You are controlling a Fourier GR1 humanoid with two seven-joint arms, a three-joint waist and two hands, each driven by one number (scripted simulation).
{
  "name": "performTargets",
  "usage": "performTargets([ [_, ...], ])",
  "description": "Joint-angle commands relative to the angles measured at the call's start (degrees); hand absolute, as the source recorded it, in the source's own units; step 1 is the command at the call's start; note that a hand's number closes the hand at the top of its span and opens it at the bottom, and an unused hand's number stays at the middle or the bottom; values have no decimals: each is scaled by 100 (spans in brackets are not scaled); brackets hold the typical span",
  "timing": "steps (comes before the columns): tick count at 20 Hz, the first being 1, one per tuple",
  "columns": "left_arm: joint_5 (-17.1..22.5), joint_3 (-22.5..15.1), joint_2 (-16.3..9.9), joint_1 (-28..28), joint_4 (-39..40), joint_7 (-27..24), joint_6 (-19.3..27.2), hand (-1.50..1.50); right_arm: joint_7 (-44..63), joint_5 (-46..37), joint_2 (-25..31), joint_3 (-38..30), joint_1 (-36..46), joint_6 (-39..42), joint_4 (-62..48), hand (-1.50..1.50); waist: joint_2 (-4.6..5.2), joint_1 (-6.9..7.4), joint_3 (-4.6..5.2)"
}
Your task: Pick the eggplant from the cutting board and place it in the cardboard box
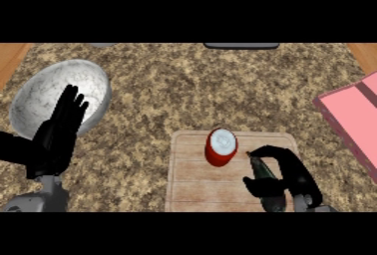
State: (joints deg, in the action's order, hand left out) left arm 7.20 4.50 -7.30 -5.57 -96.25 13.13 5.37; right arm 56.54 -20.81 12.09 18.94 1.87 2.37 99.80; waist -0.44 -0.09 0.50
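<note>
The eggplant (264, 174) — dark and lying lengthwise on the right part of the wooden cutting board (193, 179) — is clasped by the curled fingers and thumb of the right hand (288, 172). A red can (221, 147) is seen just to its left. The pink cardboard box (352, 119) lies apart at the right edge of the speckled tabletop (184, 84). The left hand (60, 130) is held flat, fingers straight, over a metal bowl (52, 89).
</note>
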Motion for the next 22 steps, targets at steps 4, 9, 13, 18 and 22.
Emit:
performTargets([
  [4,172,186,-66,18,205,-161,-241,0,-536,-420,-9,-103,364,189,-810,150,49,27,-50],
  [9,-5,-46,37,-99,107,35,-70,0,-1515,-1615,719,1852,768,931,407,150,2,194,-38],
  [13,-7,43,-104,-163,67,127,-96,0,-1754,-2724,757,2850,939,727,772,150,-6,62,-46],
  [18,32,41,74,258,59,-233,-125,0,-2069,-3431,1078,2998,824,394,1408,150,19,-4,-49],
  [22,70,82,3,53,-217,258,-6,0,-1552,-4026,998,3531,724,960,2311,150,10,-11,-48],
])
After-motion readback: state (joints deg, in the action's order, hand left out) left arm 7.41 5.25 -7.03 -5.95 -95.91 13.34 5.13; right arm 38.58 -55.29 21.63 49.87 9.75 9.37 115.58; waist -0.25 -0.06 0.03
